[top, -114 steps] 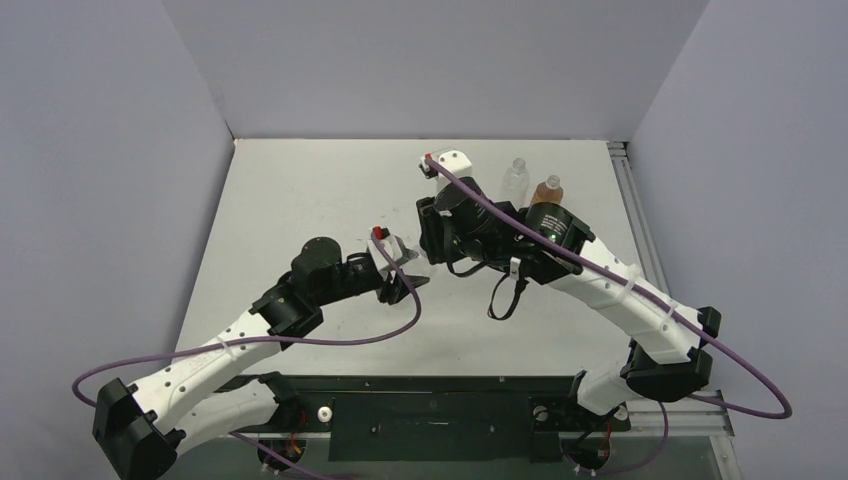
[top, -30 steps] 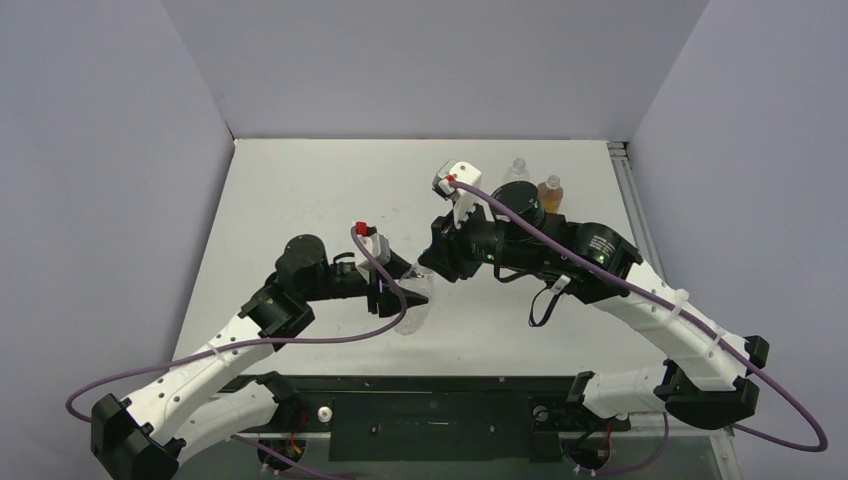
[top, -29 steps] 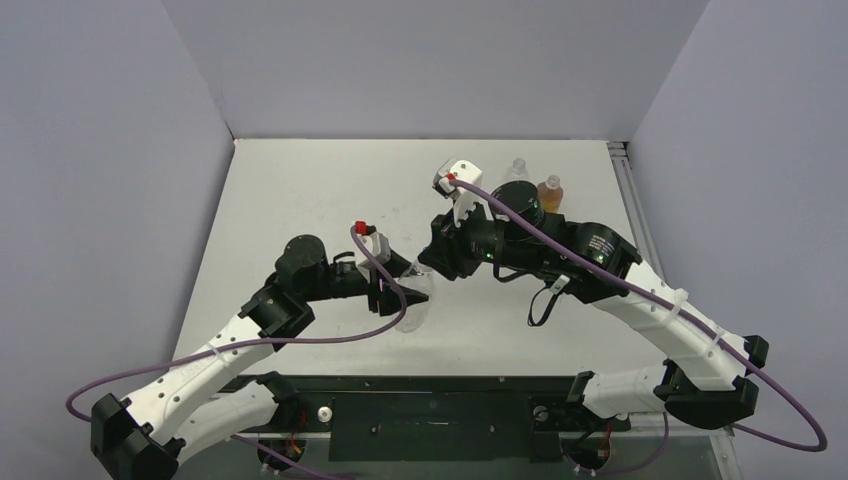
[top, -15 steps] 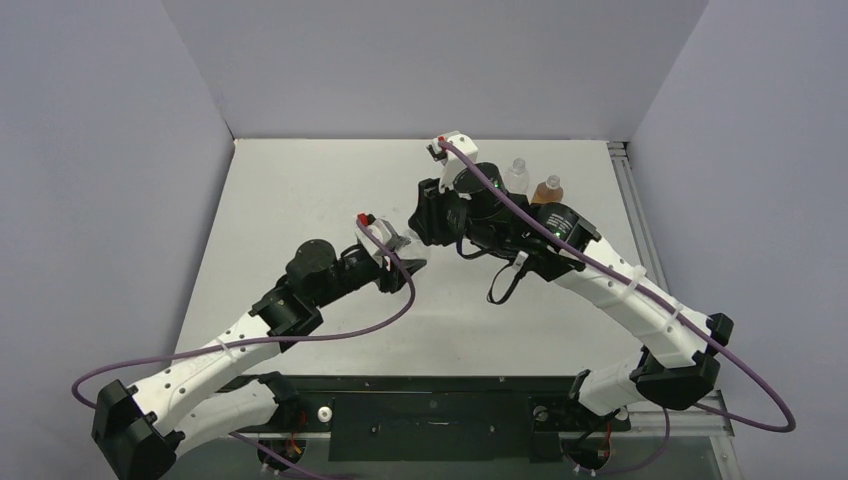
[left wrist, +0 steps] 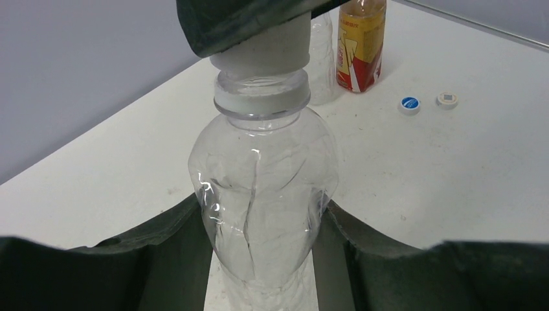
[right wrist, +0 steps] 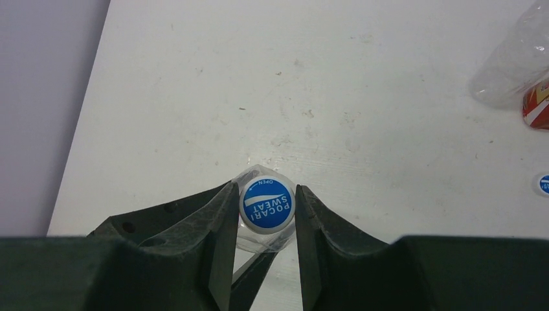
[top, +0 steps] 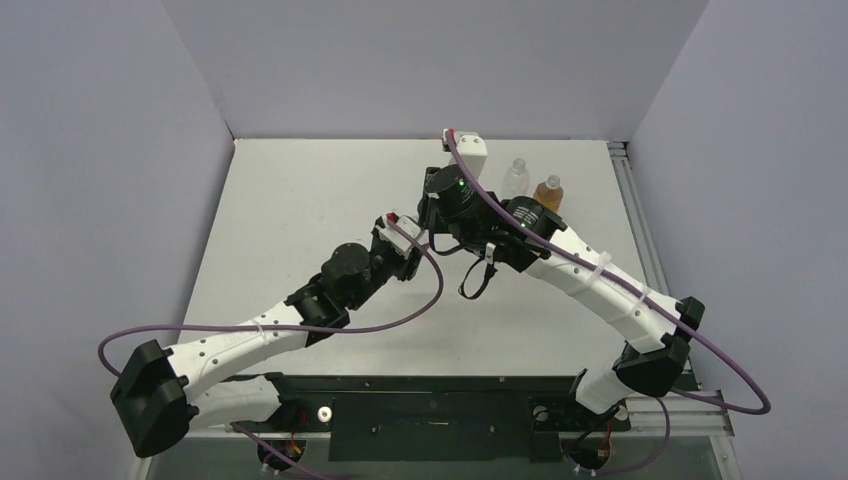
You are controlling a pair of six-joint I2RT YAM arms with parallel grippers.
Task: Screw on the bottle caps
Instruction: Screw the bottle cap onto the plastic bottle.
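Note:
My left gripper (left wrist: 262, 217) is shut on the body of a clear bottle (left wrist: 264, 175) and holds it upright near the table's middle. A blue-and-white cap (right wrist: 267, 204) sits on that bottle's neck. From above, my right gripper (right wrist: 267, 208) is shut on this cap; in the left wrist view the cap's white side (left wrist: 262, 55) shows under the dark right fingers (left wrist: 233, 23). From above, the left gripper (top: 407, 252) and right gripper (top: 433, 222) meet, hiding bottle and cap.
A second clear bottle (top: 515, 178) and an amber bottle (top: 548, 190) with a red band stand at the back right. Two loose caps lie on the table near them, one blue-and-white (left wrist: 408, 104), one white (left wrist: 447, 99). Grey walls enclose the table.
The left arm has carried the bottle farther back. The right wrist has turned over it while staying shut on the cap.

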